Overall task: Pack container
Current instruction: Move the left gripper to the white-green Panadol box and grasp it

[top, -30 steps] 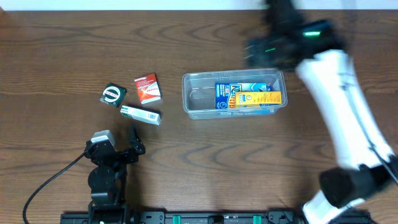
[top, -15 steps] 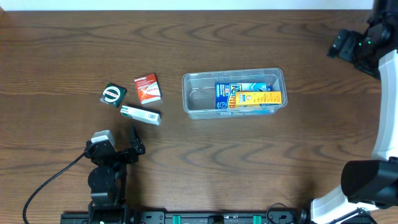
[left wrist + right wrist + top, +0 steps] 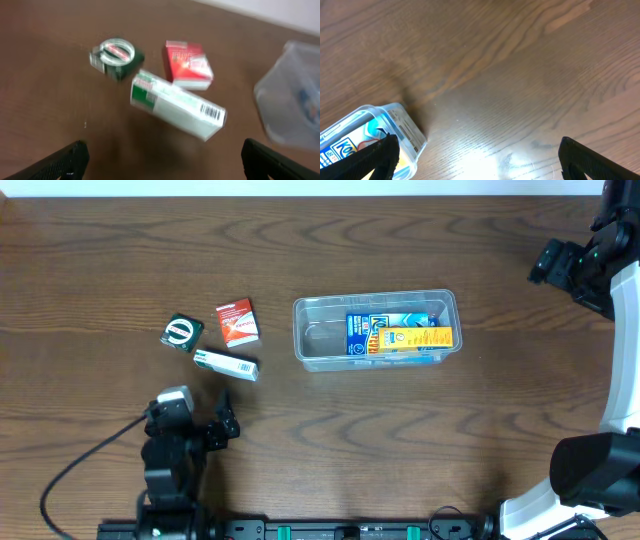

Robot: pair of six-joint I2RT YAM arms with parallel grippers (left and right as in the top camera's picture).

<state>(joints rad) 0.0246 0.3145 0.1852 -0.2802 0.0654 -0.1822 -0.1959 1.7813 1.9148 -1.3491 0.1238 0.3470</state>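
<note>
The clear plastic tub with round corners [image 3: 320, 340] sits in the middle of the brown wooden bench [image 3: 400, 440]. A blue and yellow box [image 3: 398, 333] lies inside it. The left claw [image 3: 161, 157] is wide and empty, near a long white and green box [image 3: 175, 105]. The right claw [image 3: 477, 152] is wide and empty too.

You are at a robotics lab bench: wood-grain table [image 3: 400, 440], left arm [image 3: 170, 465] and right arm [image 3: 625, 380] rising from a black mounting rail [image 3: 340, 531] at its near edge, black cable [image 3: 75, 475] trailing loose, plain white wall [image 3: 300, 186] behind
</note>
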